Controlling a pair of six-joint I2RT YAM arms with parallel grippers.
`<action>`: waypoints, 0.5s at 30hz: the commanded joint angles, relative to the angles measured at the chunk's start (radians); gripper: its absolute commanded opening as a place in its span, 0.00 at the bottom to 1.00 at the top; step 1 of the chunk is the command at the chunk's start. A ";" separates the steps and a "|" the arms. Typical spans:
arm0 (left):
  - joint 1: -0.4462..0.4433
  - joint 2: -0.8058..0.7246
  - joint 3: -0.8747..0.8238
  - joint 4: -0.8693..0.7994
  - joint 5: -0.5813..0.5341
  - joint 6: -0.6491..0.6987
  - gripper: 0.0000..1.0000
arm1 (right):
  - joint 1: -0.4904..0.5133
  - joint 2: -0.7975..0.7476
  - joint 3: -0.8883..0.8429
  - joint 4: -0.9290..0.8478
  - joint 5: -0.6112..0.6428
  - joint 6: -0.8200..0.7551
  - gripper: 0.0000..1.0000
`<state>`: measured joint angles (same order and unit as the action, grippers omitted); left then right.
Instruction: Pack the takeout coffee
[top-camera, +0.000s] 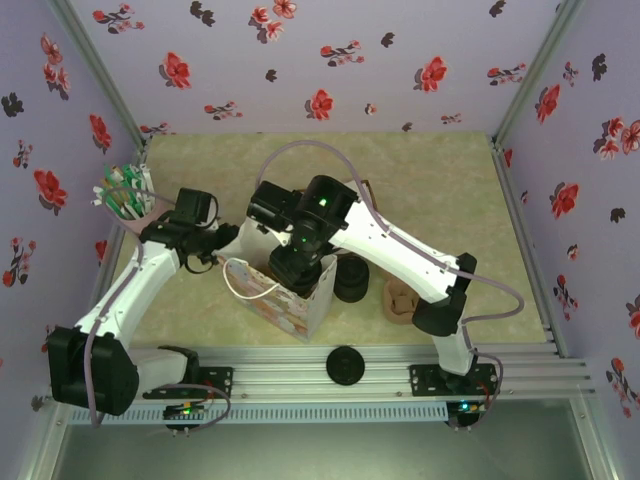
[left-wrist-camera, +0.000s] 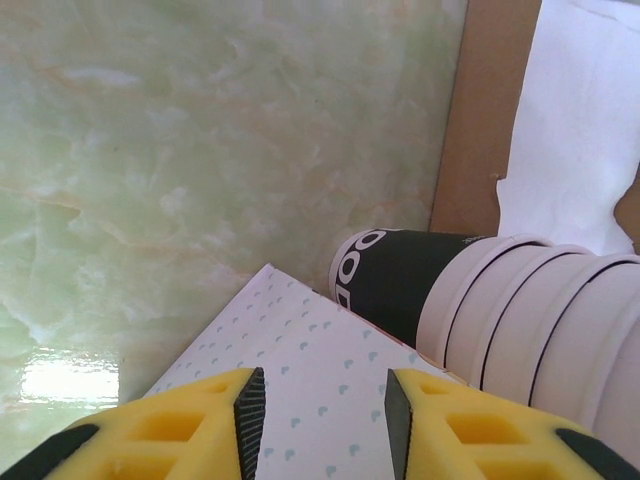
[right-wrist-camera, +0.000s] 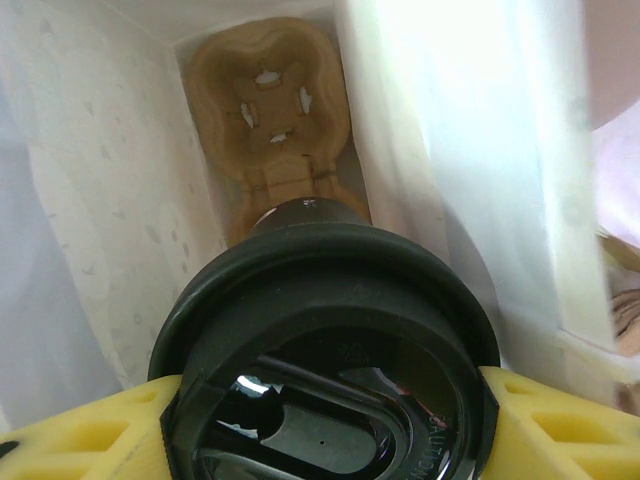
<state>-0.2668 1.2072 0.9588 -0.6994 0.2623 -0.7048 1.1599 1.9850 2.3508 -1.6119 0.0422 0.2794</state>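
Paper bag (top-camera: 300, 310), one, is standing open. Left gripper (left-wrist-camera: 320, 410) is hovering spread over its patterned side, pinching nothing, beside one stack of cups (left-wrist-camera: 530, 320). Right gripper (right-wrist-camera: 325, 425) is clamping the one takeout coffee (right-wrist-camera: 320, 300) by its lidded top inside the bag, above one brown pulp carrier (right-wrist-camera: 265, 110).

Left gripper (left-wrist-camera: 322, 410) parted, right gripper (right-wrist-camera: 330, 420) clamped

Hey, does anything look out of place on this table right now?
Yes: what looks like a spare black lid lies alone on the metal rail at the near edge, off the tabletop and apart from the short black lid stack beside the bag.
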 joint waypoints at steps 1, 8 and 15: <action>0.017 -0.037 -0.014 -0.005 -0.018 0.006 0.40 | 0.014 0.027 -0.018 -0.071 0.007 -0.019 0.63; 0.063 -0.091 0.001 -0.045 -0.018 0.021 0.49 | 0.018 0.056 -0.024 -0.065 0.006 -0.030 0.63; 0.166 -0.201 0.030 -0.152 -0.019 0.051 0.70 | 0.018 0.083 -0.029 -0.060 0.007 -0.040 0.63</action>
<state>-0.1318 1.0550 0.9596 -0.7738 0.2558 -0.6815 1.1721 2.0480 2.3268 -1.6123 0.0422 0.2611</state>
